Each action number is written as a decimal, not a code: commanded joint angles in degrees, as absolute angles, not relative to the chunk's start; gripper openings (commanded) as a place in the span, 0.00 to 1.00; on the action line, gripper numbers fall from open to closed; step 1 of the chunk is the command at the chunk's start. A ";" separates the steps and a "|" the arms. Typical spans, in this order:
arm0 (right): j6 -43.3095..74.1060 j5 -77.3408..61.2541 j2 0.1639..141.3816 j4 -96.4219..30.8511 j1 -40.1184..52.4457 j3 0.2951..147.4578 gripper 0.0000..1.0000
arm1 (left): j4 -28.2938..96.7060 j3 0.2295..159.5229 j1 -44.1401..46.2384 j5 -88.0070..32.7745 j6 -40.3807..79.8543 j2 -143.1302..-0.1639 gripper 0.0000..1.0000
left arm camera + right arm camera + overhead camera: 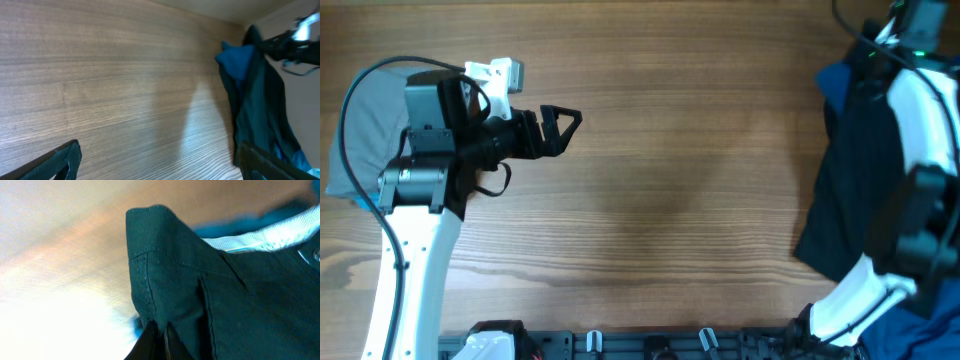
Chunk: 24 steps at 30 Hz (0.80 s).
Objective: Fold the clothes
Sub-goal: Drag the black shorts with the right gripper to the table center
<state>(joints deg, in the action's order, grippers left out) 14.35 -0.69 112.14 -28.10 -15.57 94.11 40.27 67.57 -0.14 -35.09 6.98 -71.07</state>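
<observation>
The dark garment (850, 180) lies bunched and partly lifted at the right edge of the wooden table (700, 200), draped under the right arm (920, 110). In the right wrist view the right gripper (160, 332) has its jaws pinched together on a stitched fold of this garment, and a pale inner band shows along the fabric beside it. A bright blue cloth (835, 82) touches the garment's far end, and more blue shows by its near end. Well away from the garment, across a wide stretch of bare board, the left gripper (565, 122) hovers with its jaws spread apart and nothing between them, pointing toward the garment. Farther from it again, a grey cloth (360, 130) lies beneath the left arm (415, 250). The tabletop is light brown with a long, fine grain and a soft shadow near its middle. A black rail (650, 345) runs along its near edge. In the left wrist view a pale surface (280, 10) shows beyond the table, behind the garment.
</observation>
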 commanded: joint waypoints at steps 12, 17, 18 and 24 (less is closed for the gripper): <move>4.32 -8.58 104.51 -40.66 52.73 94.91 0.77 | 42.46 70.43 -4.03 -11.64 3.05 -45.39 1.00; 20.47 -5.13 96.88 -49.01 34.46 94.94 0.82 | 44.27 70.41 -4.01 -13.58 1.72 -48.58 1.00; 21.39 -9.91 95.96 -50.70 28.10 94.94 0.78 | 45.25 70.41 -3.97 -16.21 1.72 -50.41 1.00; 28.21 -18.48 95.90 -56.03 3.09 94.91 0.69 | 48.34 70.41 1.85 -27.90 0.19 -75.55 0.96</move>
<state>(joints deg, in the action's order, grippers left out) 24.97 -13.74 96.75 -56.31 7.07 94.32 48.49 70.17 -2.31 -23.14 2.59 -65.01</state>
